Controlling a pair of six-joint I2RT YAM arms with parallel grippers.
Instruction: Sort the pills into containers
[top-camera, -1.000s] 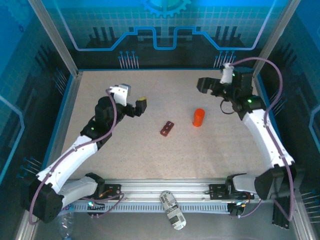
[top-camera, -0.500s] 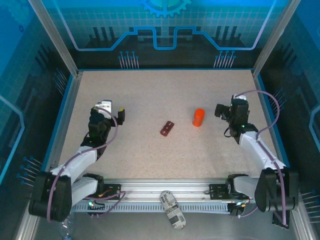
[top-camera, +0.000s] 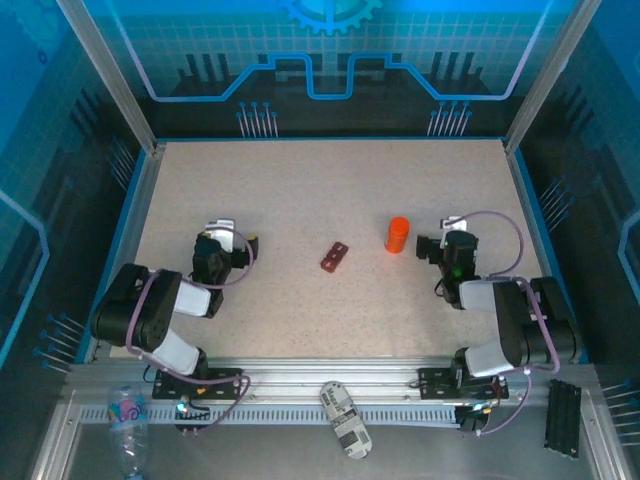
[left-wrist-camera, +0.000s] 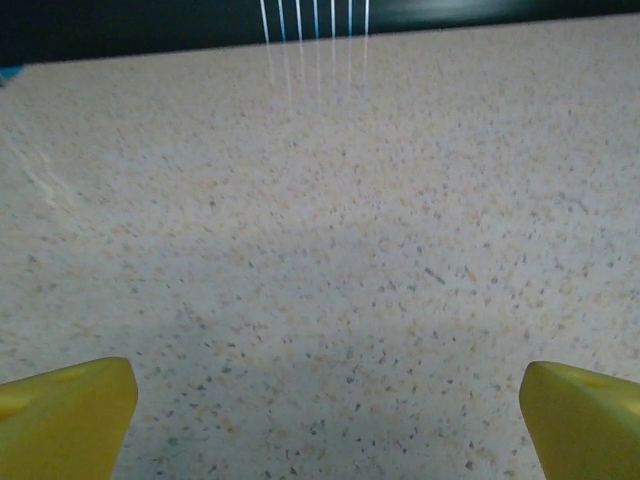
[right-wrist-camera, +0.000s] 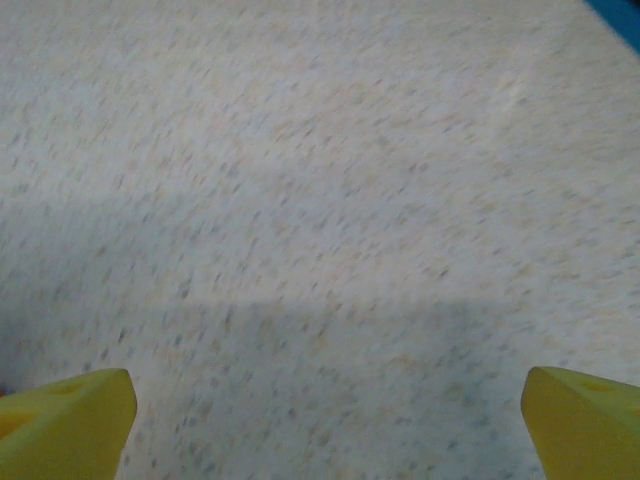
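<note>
Speckled beige table, orange bottle

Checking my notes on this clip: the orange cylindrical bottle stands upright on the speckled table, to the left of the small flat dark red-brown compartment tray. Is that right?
Not quite. The orange cylindrical bottle stands upright on the speckled table to the right of the small flat dark red-brown compartment tray, not to its left. The top external view shows this.

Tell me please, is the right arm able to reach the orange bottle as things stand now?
Probably yes. The right gripper is open and sits just right of the orange bottle, with only bare table between them. The arm is folded back, so it has room to extend.
</note>
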